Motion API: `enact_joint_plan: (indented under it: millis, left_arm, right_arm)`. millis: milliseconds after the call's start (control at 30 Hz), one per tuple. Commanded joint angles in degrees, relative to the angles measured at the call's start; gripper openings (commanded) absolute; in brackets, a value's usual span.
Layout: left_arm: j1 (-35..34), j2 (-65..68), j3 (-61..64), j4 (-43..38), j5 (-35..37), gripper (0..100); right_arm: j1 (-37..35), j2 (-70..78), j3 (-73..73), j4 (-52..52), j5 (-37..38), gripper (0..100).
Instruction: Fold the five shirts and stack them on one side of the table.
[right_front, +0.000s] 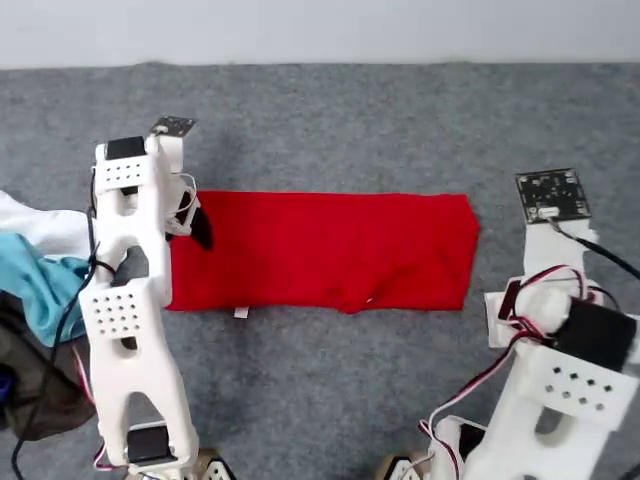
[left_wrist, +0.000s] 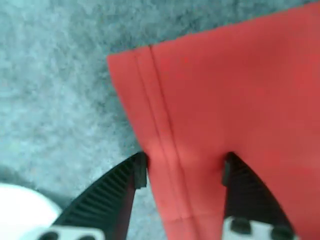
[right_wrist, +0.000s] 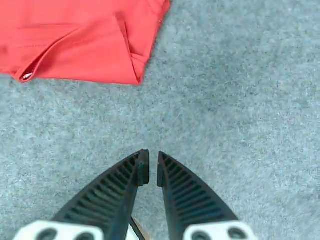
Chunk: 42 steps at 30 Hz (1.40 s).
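Observation:
A red shirt (right_front: 320, 250), folded into a long strip, lies across the middle of the grey carpeted table (right_front: 330, 380). My left gripper (left_wrist: 184, 167) is open over the strip's left end, its fingers (left_wrist: 131, 180) straddling the hemmed edge of the red shirt (left_wrist: 225, 100). From above, its dark tip (right_front: 198, 228) sits on that end. My right gripper (right_wrist: 149, 170) is shut with nothing in it, over bare carpet just off the red shirt's (right_wrist: 80, 40) near right corner. The right arm (right_front: 560, 340) stands at the lower right.
A pile of other shirts, white (right_front: 35, 225), teal (right_front: 40, 285) and dark (right_front: 30, 390), lies bunched at the table's left edge beside the left arm (right_front: 130, 330). A pale wall (right_front: 320, 30) borders the far side. Bare carpet lies behind and in front of the strip.

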Motion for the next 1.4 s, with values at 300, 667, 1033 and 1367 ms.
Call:
enact_joint_plan:
  millis: [300, 667, 1033, 1367]
  left_arm:
    - [0.35, 9.05, -13.93, 5.71, -0.09, 4]
    - [5.27, -4.31, -6.02, 5.89, 0.35, 1]
    - [23.12, -29.19, 12.09, 5.54, 3.25, 1]
    - [15.12, -29.54, 12.18, 3.6, 4.22, 1]
  right_arm:
    - [6.73, -0.92, -0.53, 2.24, 6.59, 4.6]
    - [8.48, -0.92, -0.7, 2.24, 6.68, 4.6]
    - [6.81, -0.4, -0.44, 2.15, 6.68, 4.6]
    - [-19.65, -0.31, 11.6, -7.34, -1.14, 3.2]
